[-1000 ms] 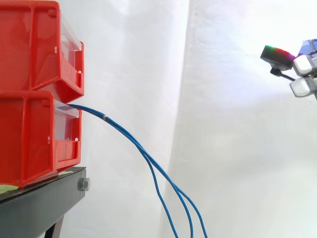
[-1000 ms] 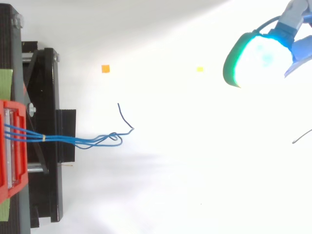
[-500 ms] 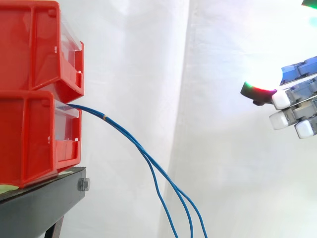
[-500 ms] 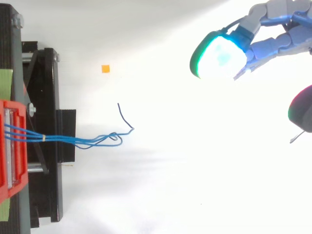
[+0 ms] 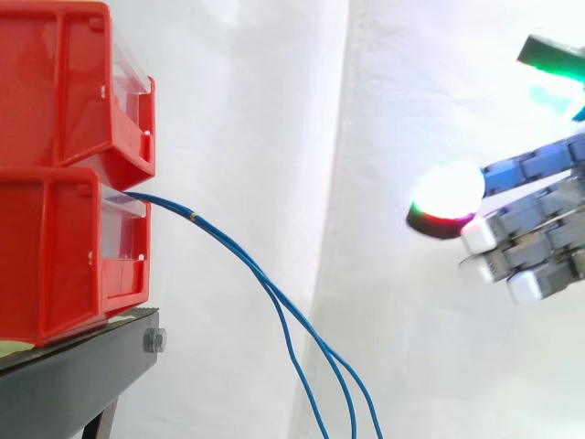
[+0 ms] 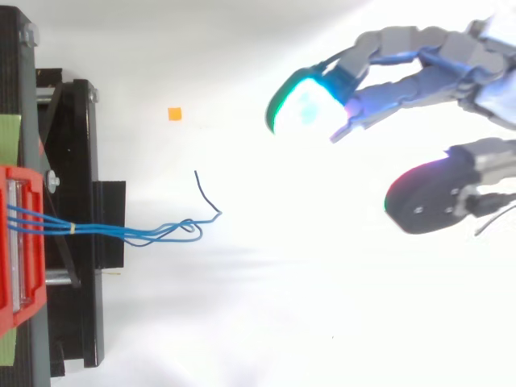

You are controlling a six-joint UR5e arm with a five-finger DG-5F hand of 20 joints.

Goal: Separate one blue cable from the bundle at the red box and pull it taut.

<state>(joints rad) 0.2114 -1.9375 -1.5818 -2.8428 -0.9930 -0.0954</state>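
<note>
Blue cables (image 5: 274, 297) sagging (3, bundled)

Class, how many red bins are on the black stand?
2: the upper bin sits on the lower bin, which rests on the stand; more may be hidden off-frame.

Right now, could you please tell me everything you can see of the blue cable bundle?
The blue cable bundle is several thin, flexible-looking strands leaving the front of the lower red bin, tied by a small pale band just outside it. Past the band they spread, sag slack in an arc and leave the side view's bottom edge. The open hand is well apart from them.
</note>
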